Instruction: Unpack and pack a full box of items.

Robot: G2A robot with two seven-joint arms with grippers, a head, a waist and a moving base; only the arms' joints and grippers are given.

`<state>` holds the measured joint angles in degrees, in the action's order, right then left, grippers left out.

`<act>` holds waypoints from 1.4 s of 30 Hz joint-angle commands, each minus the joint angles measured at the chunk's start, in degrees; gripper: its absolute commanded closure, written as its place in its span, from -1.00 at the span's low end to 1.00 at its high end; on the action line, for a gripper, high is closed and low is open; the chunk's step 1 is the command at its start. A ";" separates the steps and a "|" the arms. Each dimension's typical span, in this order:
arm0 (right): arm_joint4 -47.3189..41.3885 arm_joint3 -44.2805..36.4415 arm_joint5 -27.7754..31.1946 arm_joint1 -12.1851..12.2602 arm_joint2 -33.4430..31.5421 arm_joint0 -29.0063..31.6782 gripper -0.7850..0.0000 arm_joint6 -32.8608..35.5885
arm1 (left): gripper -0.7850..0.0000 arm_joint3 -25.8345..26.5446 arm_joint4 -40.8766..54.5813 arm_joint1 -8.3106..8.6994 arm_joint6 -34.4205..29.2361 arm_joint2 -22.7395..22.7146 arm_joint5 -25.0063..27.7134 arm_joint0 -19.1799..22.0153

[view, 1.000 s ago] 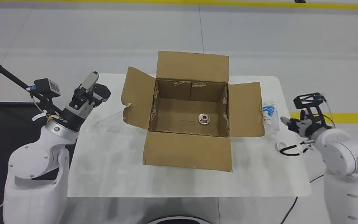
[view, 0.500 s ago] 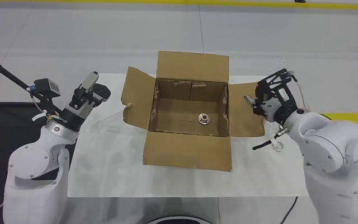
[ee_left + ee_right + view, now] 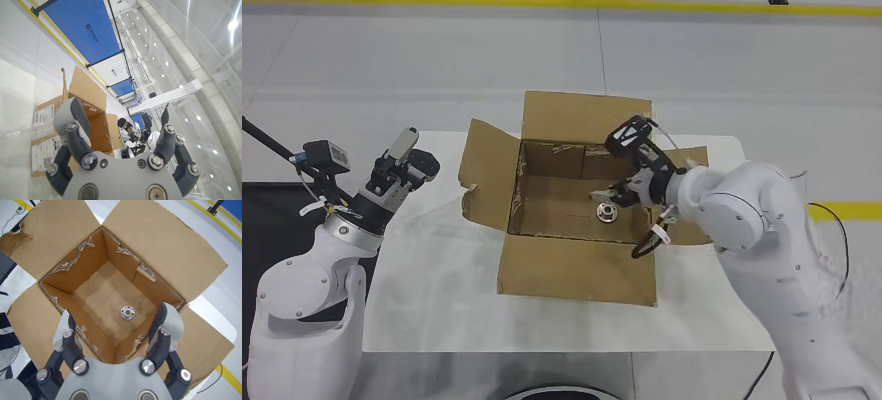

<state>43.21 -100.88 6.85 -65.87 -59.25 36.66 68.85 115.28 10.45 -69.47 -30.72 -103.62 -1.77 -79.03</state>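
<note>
The cardboard box point(image 3: 577, 272) sits in the middle of the white counter point(image 3: 442, 300), all four flaps folded out and the top wide open. Ragged scraps of torn paper tape cling along its inner rim. Down on the box floor lies one small round metal flange point(image 3: 128, 312), flat, with a centre hole and a ring of smaller holes around it. It sits a little to the robot's right of the floor's middle, clear of every wall.

And there's the right gripper point(image 3: 622, 165), hanging over the right-hand part of the opening and pointing at a slant into the box. Its fingers are spread wide and hold nothing. The flange shows between them well below, with no contact.

Over on the other side, the left gripper point(image 3: 410, 155) is parked off the counter's left edge, well apart from the box, tilted upward toward the hall. Its fingers are spread too, and nothing sits between them. From that wrist, the box's left outer side shows white printed labels, and a crumpled sheet of clear plastic point(image 3: 20, 132) lies on the counter just beside that flap.
</note>
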 commanded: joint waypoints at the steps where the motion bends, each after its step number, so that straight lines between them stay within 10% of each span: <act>1: 0.59 1.09 -0.48 -0.20 1.01 -0.95 -1.00 0.10 | -1.00 0.00 0.00 0.00 0.00 0.00 0.00 0.00; 15: 0.11 1.75 0.18 -0.23 1.22 -0.49 -1.00 -0.83 | -1.00 0.00 0.00 0.00 0.00 0.00 0.00 0.00; 31: -1.51 32.12 10.75 -7.38 21.65 -17.72 -1.00 2.20 | -1.00 0.00 0.00 0.00 0.00 0.00 0.00 0.00; 38: -0.89 41.45 11.58 -10.34 26.62 -20.17 -0.47 1.67 | -1.00 0.00 0.00 0.00 0.00 0.00 0.00 0.00; 42: -0.95 46.10 11.38 -11.98 28.53 -21.12 -0.49 1.01 | -1.00 0.00 0.00 0.00 0.00 0.00 0.00 0.00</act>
<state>42.38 -56.05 18.18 -77.44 -31.14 15.77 70.05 115.28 10.45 -69.47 -30.72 -103.62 -1.77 -79.03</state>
